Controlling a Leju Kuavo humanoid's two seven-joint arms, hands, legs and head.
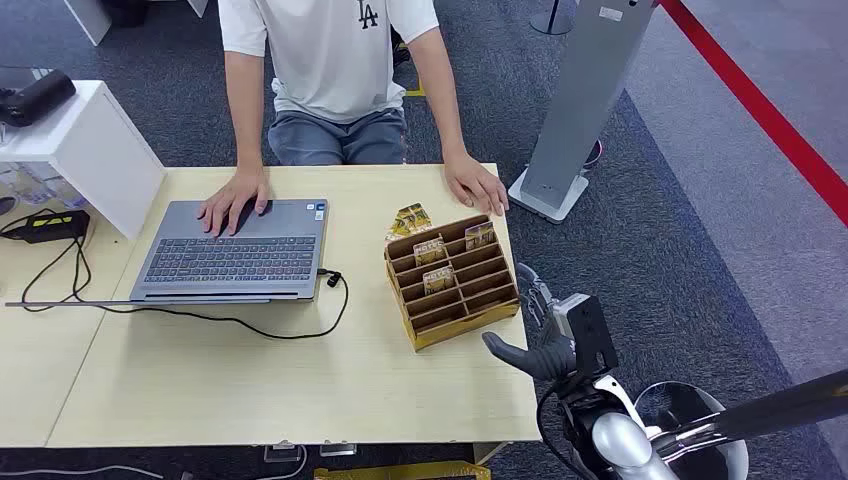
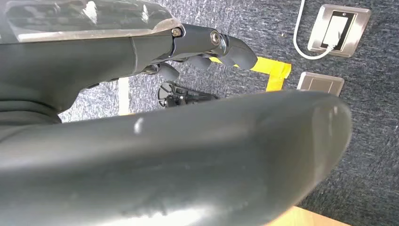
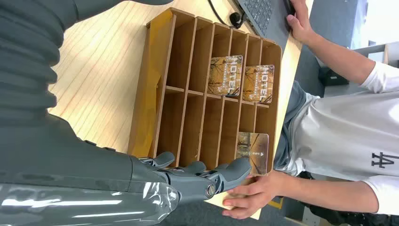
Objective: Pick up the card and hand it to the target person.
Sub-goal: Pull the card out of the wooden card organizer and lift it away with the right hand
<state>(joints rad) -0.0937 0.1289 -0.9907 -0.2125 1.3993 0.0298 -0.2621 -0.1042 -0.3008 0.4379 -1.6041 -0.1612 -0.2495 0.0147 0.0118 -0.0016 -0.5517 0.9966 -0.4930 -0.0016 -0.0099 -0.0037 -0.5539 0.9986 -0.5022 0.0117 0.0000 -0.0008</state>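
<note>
While the person [image 1: 330,70] is sitting behind the worktop [image 1: 250,370], cards are standing upright in the wooden organizer [image 1: 452,282] — the front card [image 1: 437,279] lying left of and beyond the right hand [image 1: 540,335], which is hovering empty, fingers apart, beside the organizer's right end — the nearer hand, I judge.

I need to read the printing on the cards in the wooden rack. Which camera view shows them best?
The right wrist view: the brown printed cards stand close and large in the slotted wooden rack, "HOTEL" legible. The head view shows them small, print unreadable. The left wrist view faces carpet.
</note>
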